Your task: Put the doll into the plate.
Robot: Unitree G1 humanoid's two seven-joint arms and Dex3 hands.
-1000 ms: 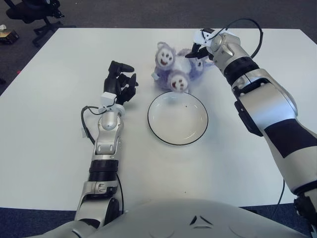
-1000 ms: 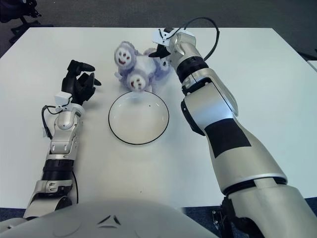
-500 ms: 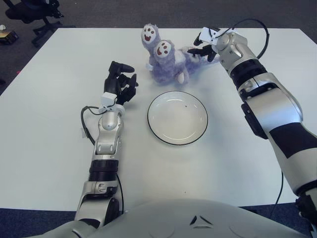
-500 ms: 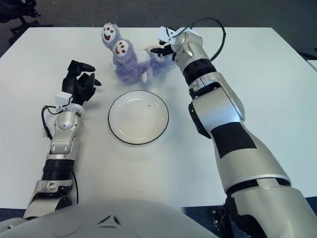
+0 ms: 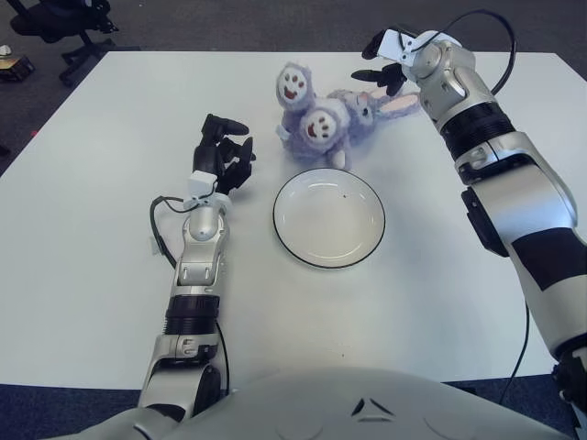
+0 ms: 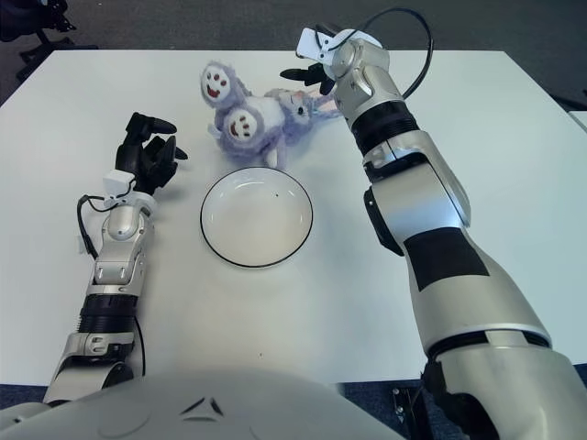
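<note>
- The doll (image 5: 321,124), a purple plush with two white foot soles with dark paw pads, is lying on the white worktop (image 5: 92,229) just behind the plate (image 5: 328,217), outside its rim.
- The plate, white with a dark edge, is sitting empty near the middle of the worktop.
- The right hand (image 5: 393,62) is hovering at the doll's far right end, its dark fingers (image 5: 373,48) spreading out and holding nothing; whether they are touching the plush I cannot tell.
- The left hand (image 5: 223,154) is showing to the left of the plate, well apart from the doll, fingers loosely curling upward and gripping nothing.
</note>
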